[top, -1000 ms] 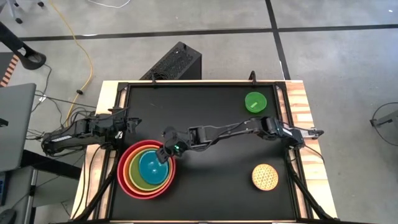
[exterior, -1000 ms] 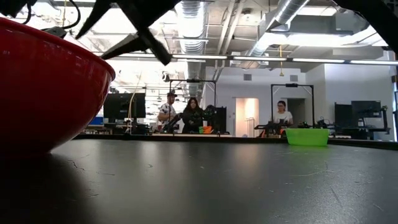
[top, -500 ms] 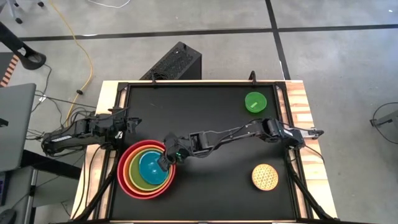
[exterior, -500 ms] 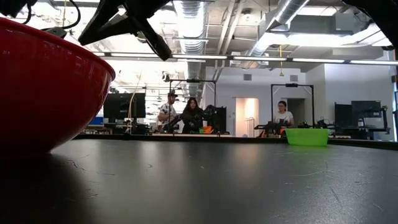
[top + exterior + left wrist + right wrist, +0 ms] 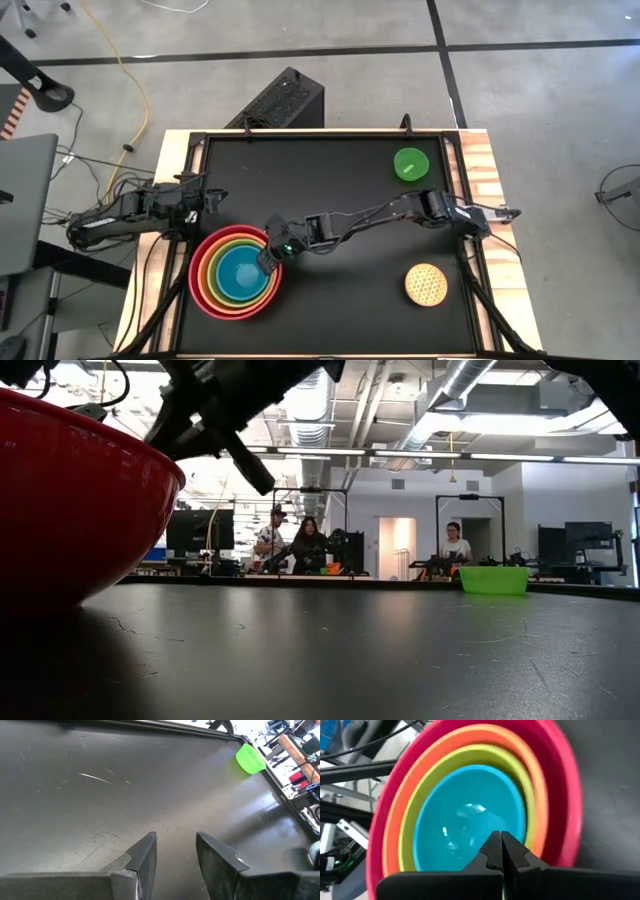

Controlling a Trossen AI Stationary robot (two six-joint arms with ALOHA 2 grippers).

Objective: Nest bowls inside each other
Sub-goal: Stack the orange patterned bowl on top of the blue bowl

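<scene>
Four bowls sit nested at the table's near left: red point(image 5: 200, 296) outermost, then orange point(image 5: 209, 285), lime point(image 5: 217, 262), and blue point(image 5: 241, 277) innermost, level in the stack. My right gripper point(image 5: 267, 262) is shut with nothing between its fingers, slanting down over the blue bowl's right rim point(image 5: 517, 827). The speckled yellow bowl point(image 5: 426, 284) stands on the table at the near right. The small bright green bowl point(image 5: 409, 163) stands at the far right. My left gripper point(image 5: 175, 837) waits open at the table's left edge. My right gripper has its shut fingertips point(image 5: 492, 851) over the blue bowl's right rim, coming from the table's right and slanting down. I cannot tell whether they touch the bowl.
The black table top point(image 5: 340, 190) lies bare between the stack and the two loose bowls. Raised rails point(image 5: 455, 150) edge the table. In the low view the red bowl point(image 5: 70, 500) fills the left, and people stand in the room far behind.
My right gripper has shut and moved down and toward the table's near edge, over the stack. The blue bowl, which sat tilted and off toward the right in the lime bowl, now lies level and centred in it.
</scene>
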